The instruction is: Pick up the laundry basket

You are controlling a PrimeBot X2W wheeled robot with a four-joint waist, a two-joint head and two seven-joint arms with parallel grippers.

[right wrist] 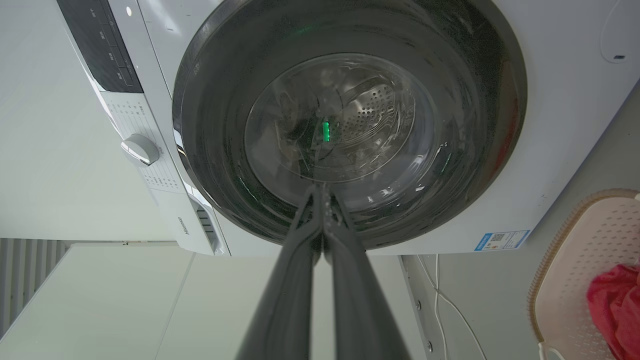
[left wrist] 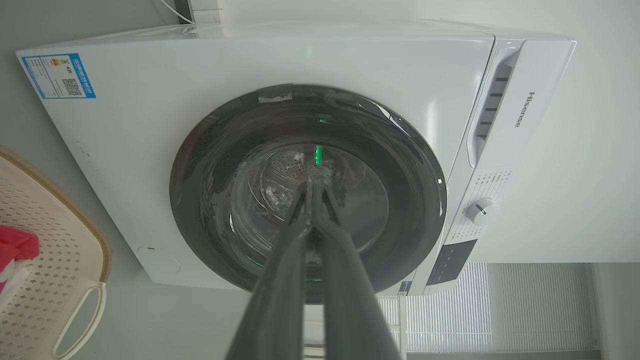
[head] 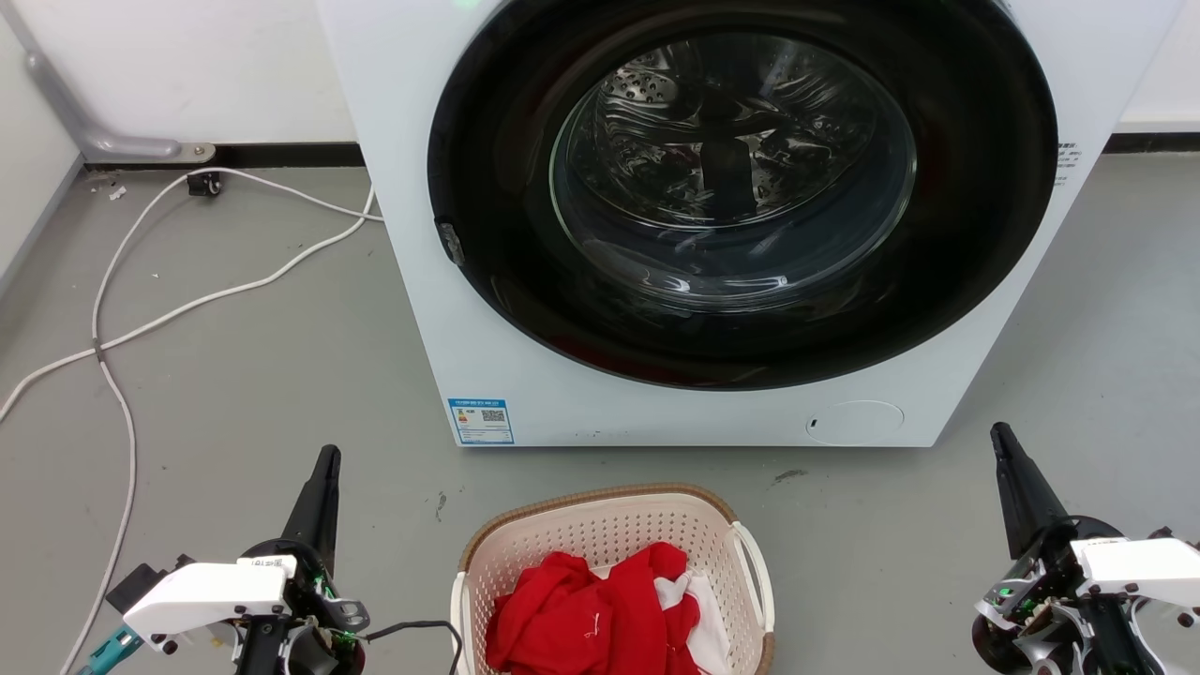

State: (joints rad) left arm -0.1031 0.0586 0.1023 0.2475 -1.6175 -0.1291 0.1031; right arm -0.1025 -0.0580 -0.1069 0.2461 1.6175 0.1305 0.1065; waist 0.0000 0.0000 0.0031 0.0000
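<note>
we see one white washing machine [head: 412,281], and on the floor [head: 234,375] before it one laundry basket [head: 600,530] holding red cloth [head: 581,619]. the basket lies between our two grippers, well apart from both: left gripper [head: 328,459] and right gripper [head: 1001,436] each have fingers pressed together, empty. the wrist views add the machine's one dial [left wrist: 481,210].

The left gripper [left wrist: 314,190], fingers pressed together, points at the round dark door [left wrist: 225,150] of a white washing machine [left wrist: 150,90]. A blue label [left wrist: 57,76] marks one corner, and a dial [left wrist: 480,210] sits beside the door. At the frame's left edge, the laundry basket [left wrist: 55,240] holds red cloth [left wrist: 17,246].
</note>
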